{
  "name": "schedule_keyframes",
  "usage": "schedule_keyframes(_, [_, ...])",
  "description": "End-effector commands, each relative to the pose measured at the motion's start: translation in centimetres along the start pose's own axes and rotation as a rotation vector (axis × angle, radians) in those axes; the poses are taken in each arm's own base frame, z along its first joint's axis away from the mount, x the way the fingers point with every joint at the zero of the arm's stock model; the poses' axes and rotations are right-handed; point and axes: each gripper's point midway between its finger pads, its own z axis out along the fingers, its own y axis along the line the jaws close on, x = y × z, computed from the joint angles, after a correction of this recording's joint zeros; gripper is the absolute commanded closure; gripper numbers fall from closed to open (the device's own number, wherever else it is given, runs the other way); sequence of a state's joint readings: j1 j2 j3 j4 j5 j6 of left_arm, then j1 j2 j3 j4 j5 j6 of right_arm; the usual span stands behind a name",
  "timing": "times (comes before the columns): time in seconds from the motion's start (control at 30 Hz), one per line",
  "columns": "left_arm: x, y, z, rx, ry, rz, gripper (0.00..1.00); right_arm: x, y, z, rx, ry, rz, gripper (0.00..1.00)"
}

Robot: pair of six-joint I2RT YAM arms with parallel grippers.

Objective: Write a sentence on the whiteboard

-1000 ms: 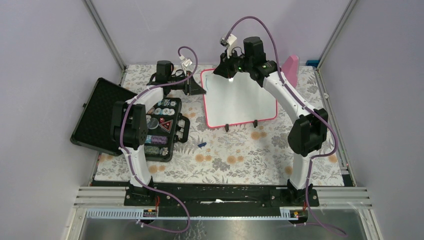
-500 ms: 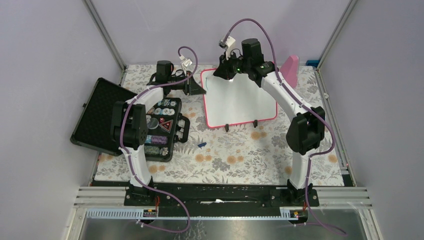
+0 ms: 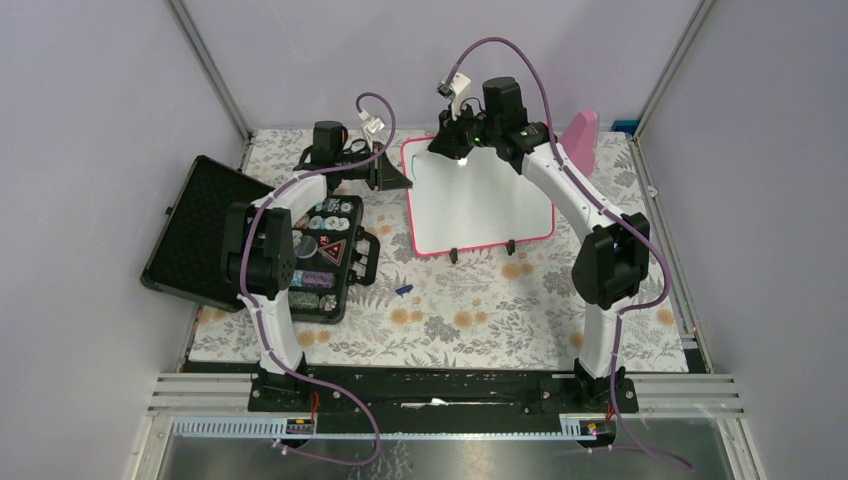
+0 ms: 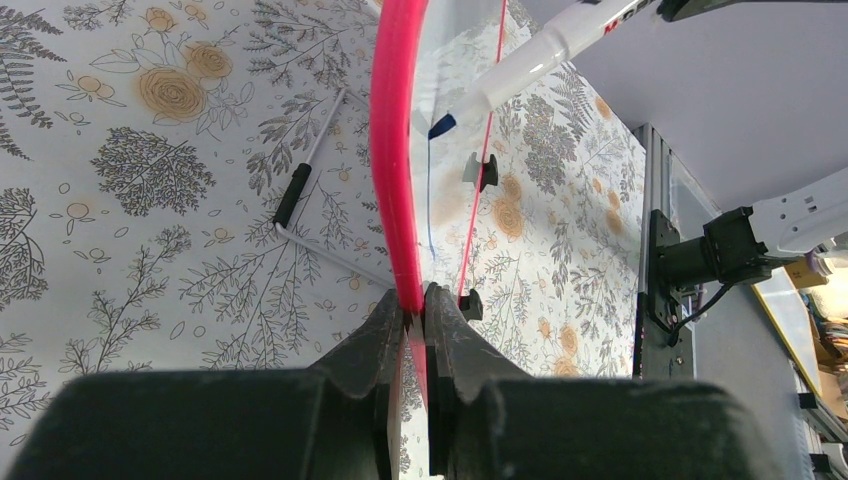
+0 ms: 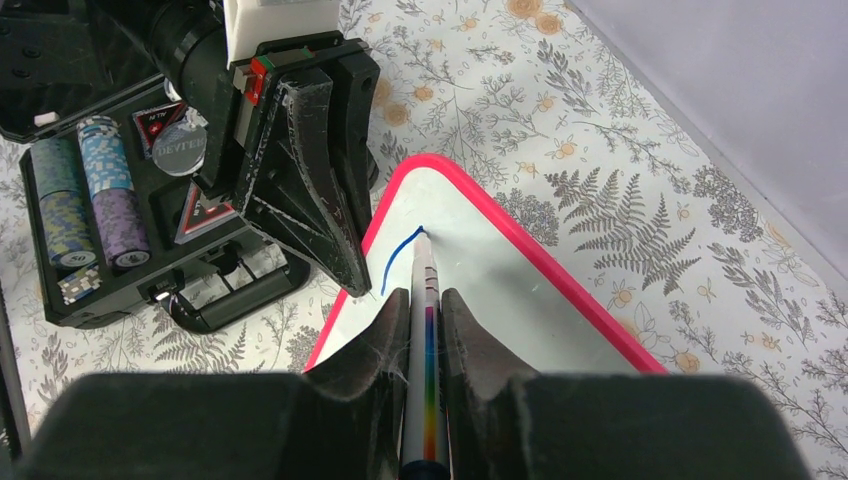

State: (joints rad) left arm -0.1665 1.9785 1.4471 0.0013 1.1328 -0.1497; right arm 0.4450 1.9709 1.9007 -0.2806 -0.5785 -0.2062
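The left hand [image 4: 415, 303] pinches the whiteboard [image 3: 480, 205] by its pink left edge. The right hand [image 5: 425, 297] pinches a marker [image 5: 427, 335] — tip touching the board at the end of one blue stroke [image 5: 396, 255].

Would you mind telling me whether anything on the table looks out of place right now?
Only a small blue piece, perhaps a pen cap, lying loose on the floral cloth in front of the whiteboard; nothing looks spilled or damaged.

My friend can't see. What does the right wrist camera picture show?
The right gripper holds a marker, its tip on the whiteboard at the end of one short blue stroke. The left gripper clamps the board's pink edge. An open chip case lies nearby.
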Motion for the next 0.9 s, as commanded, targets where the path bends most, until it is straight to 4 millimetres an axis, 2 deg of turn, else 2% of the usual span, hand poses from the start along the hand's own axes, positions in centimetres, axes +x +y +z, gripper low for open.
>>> schedule_keyframes(0.0, [-0.1, -0.8, 1.2, 0.042, 0.014, 0.066, 1.00, -1.1, -1.1, -0.5, 0.065, -0.009, -0.055, 1.00])
schedule_keyframes(0.57, [0.0, -0.7, 1.2, 0.040, 0.015, 0.061, 1.00, -0.3, -1.6, -2.4, 0.092, -0.007, -0.058, 1.00])
schedule_keyframes(0.87, [0.0, -0.7, 1.3, 0.044, 0.016, 0.058, 1.00, 1.3, -0.7, -1.4, 0.034, 0.017, -0.015, 1.00])
